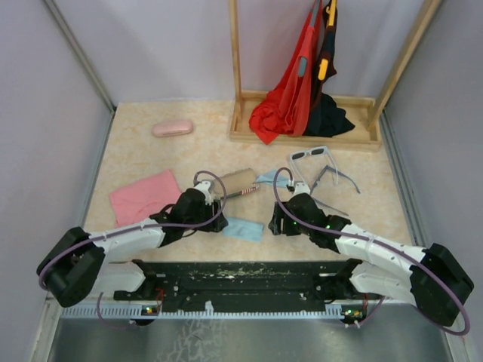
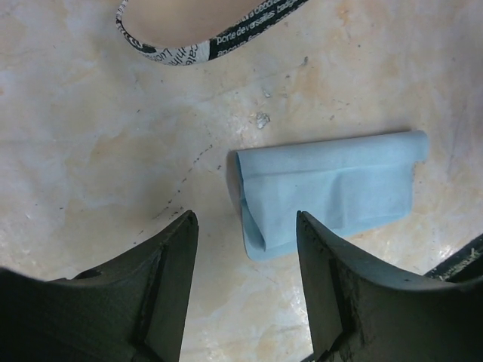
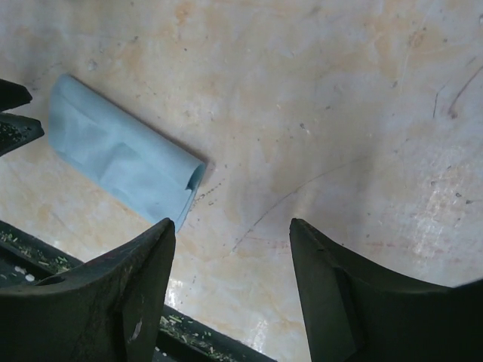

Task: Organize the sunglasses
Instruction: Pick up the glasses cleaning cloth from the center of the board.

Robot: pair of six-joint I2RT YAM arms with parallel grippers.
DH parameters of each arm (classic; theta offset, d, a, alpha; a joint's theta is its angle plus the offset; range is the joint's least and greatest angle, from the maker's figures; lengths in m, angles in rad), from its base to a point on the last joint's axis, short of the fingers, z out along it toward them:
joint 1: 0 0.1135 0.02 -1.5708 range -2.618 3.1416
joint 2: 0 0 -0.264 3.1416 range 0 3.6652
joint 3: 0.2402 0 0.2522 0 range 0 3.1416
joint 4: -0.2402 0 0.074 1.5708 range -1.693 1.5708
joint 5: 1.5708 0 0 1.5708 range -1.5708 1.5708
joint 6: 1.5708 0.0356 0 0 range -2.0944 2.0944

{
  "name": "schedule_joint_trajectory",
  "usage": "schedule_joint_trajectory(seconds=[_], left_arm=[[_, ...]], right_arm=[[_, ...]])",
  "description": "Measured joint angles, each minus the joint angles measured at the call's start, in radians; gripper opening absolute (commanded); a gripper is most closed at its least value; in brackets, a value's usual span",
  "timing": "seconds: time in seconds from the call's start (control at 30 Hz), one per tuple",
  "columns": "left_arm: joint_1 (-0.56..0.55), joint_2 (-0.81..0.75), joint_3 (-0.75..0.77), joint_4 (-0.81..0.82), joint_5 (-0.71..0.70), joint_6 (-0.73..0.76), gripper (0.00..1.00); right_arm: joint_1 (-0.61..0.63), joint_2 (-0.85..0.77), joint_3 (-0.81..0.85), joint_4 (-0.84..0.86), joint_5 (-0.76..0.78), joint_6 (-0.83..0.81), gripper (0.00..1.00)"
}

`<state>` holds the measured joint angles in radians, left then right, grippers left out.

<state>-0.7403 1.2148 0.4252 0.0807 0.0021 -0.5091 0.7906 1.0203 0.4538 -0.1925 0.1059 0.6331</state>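
A marbled beige table (image 1: 136, 151) carries a pink glasses case (image 1: 172, 128) at upper left and a pink cloth (image 1: 145, 196) at left. Near centre lie a tan printed case (image 1: 241, 179) and, below it, a folded light-blue cloth (image 1: 243, 228). A second blue cloth (image 1: 269, 178) sits just right of the case. White sunglasses (image 1: 309, 155) and grey-framed glasses (image 1: 337, 176) lie close together right of centre, below a wooden rack (image 1: 302, 137) at upper right.

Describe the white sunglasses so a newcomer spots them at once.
Start at the wooden rack at the back right of the table. Just in front of its base lie two pairs of glasses; the white sunglasses are the left pair, chunky-framed with dark lenses, unlike the thin grey pair beside them.
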Motion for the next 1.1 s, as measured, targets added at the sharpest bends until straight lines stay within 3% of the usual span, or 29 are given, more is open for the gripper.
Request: schedule_joint_trajectory(seconds=[0.47, 1.1], left_arm=[[-0.005, 0.179, 0.123, -0.009, -0.027, 0.038, 0.58], [-0.109, 0.235, 0.175, -0.04, -0.151, 0.029, 0.47]], right_arm=[[0.006, -0.025, -0.077, 0.043, 0.0, 0.057, 0.61], [0.006, -0.039, -0.12, 0.073, -0.003, 0.06, 0.61]])
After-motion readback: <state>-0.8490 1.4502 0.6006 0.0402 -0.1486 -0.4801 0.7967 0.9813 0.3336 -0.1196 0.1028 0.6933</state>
